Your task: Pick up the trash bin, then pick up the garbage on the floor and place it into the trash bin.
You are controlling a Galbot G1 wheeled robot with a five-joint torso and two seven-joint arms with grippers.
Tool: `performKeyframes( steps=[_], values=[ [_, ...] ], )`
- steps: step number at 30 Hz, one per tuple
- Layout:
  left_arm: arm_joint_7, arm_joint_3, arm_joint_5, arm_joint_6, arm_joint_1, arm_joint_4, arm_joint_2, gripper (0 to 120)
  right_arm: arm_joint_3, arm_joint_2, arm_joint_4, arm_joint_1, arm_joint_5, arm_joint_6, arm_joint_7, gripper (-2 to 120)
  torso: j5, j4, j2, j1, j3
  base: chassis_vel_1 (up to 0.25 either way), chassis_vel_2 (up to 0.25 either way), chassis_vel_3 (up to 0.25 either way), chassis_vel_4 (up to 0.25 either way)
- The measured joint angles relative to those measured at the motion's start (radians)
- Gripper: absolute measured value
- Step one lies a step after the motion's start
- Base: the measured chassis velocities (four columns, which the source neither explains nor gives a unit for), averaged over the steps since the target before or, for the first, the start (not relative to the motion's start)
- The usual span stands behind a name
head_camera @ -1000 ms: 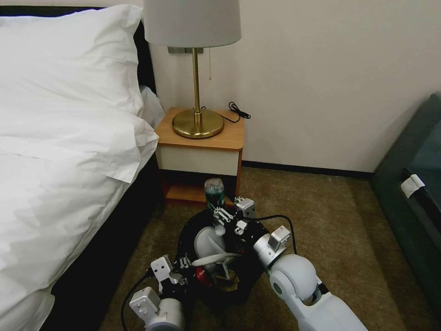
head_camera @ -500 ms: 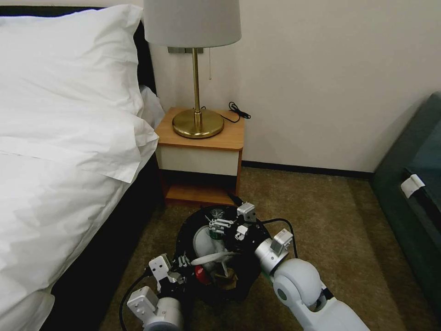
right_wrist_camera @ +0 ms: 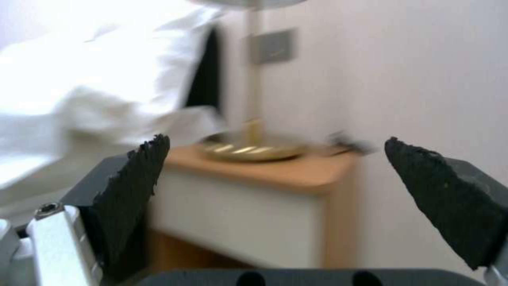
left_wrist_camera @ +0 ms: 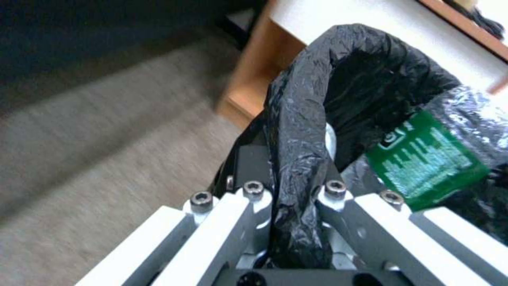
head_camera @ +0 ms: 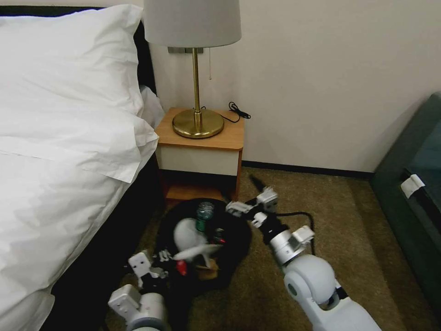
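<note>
Green bottle now dropped in trash bin, label half hidden

We are wearing glossy white rounded arm shells with silver wrist cuffs and looping black cables. Our left claw is showing white linkage bars with dark hex screws; our right claw is showing ragged black pads.

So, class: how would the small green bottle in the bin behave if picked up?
The small green plastic bottle probably feels light and stiff. Its round body would likely roll if laid flat. Standing among loose litter in the black-lined bin, it may tip.
</note>
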Motion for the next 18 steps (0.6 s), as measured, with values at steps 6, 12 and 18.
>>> performKeyframes(
  steps=[6,12,18],
  values=[
    [-0.027,-0.06,0.029,-0.036,0.0,-0.008,-0.002,4,0.228,0.067,-0.041,-0.075,-0.087,0.161,0.051,100,0.0001,-0.0001,0.0,0.0,0.0,0.0,0.0,0.0,0.0],
    [-0.03,-0.087,0.05,-0.068,-0.007,-0.004,-0.003,4,0.366,0.086,-0.044,-0.166,-0.121,0.215,0.116,100,0.0002,-0.0004,0.0,0.0,0.0,0.0,0.0,0.0,0.0],
    [-0.03,-0.123,0.07,-0.084,-0.013,0.013,-0.003,4,0.423,0.094,-0.053,-0.236,-0.15,0.28,0.153,100,0.0001,-0.0002,0.0,0.0,0.0,0.0,0.0,0.0,0.0]
  ],
)
